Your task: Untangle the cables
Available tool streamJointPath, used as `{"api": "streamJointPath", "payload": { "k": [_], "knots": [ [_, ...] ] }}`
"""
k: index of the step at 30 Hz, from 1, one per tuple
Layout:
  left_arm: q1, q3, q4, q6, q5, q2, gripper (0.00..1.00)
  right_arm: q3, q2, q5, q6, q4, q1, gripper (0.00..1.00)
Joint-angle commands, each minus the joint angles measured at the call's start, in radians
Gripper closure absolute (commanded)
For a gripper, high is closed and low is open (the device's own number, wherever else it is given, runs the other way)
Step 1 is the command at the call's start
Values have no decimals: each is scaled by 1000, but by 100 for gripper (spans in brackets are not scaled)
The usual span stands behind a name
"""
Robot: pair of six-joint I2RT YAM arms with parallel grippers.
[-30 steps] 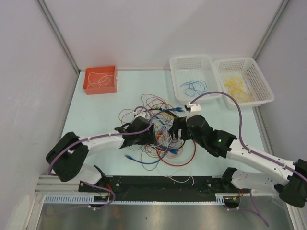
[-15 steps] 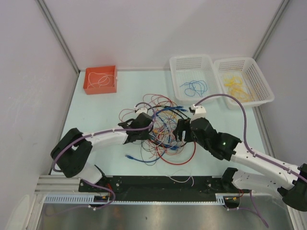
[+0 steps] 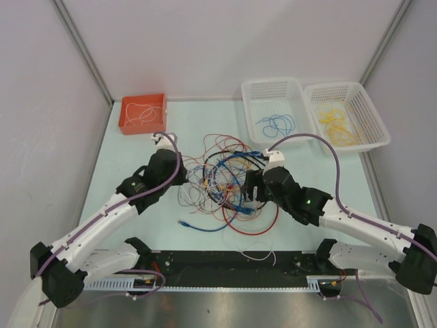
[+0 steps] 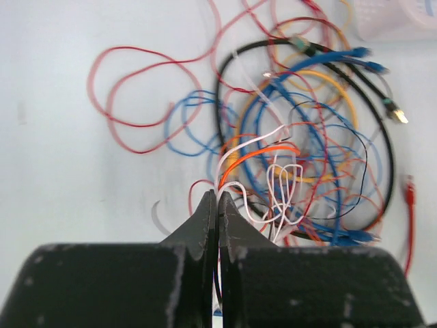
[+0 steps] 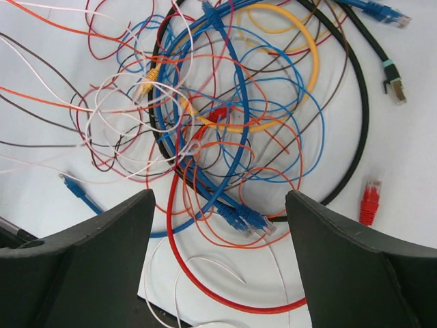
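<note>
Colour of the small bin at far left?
Orange-red bin; best in top external view.

At the far left of your pale green tabletop (image 3: pixel 198 116) sits a small orange-red square plastic bin (image 3: pixel 121 121). Over at the far right you have two white lattice-walled plastic baskets, one (image 3: pixel 272 81) just beside the other (image 3: pixel 332 86), rims meeting. A black mounting rail (image 3: pixel 205 262) runs along the near edge, well apart from all three.
</note>
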Motion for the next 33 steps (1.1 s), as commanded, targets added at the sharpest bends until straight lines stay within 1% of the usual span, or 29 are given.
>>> {"api": "streamJointPath", "payload": {
  "k": [1, 4, 7, 9, 12, 16, 17, 19, 20, 21, 22, 24, 25, 33],
  "knots": [
    [87, 9, -102, 66, -45, -48, 100, 2, 29, -38, -29, 103, -14, 18],
    [130, -28, -116, 73, -64, -41, 100, 2, 40, -51, -34, 118, -20, 18],
    [169, -60, -123, 59, -42, -18, 100, 4, 60, -63, -40, 126, -26, 18],
    [187, -77, -110, 51, -4, -14, 100, 7, 81, -83, -43, 129, -29, 19],
    [200, -80, -82, 40, 41, -44, 100, 12, 92, -104, -40, 140, -27, 20],
    [200, -48, -25, 46, 85, -160, 100, 12, 65, -112, -46, 167, -6, 21],
    [200, -13, -13, 51, 94, -203, 100, 12, 57, -109, -51, 173, 5, 21],
    [200, 37, 16, 62, 111, -229, 100, 12, 33, -94, -54, 181, 12, 21],
    [200, 93, 30, 68, 123, -240, 100, 12, 25, -87, -60, 183, 17, 21],
    [200, 124, 39, 83, 148, -238, 100, 12, 8, -84, -61, 186, 19, 21],
    [200, 191, 47, 88, 162, -232, 100, 12, -1, -84, -61, 183, 19, 21],
    [200, 259, 26, 105, 179, -199, 100, 12, -21, -84, -61, 175, 19, 21],
    [200, 317, 16, 109, 191, -188, 100, 12, -46, -83, -61, 172, 19, 21],
    [200, 505, 2, 146, 246, -137, 100, 21, -153, -44, -72, 121, 19, 21]
  ]
}}
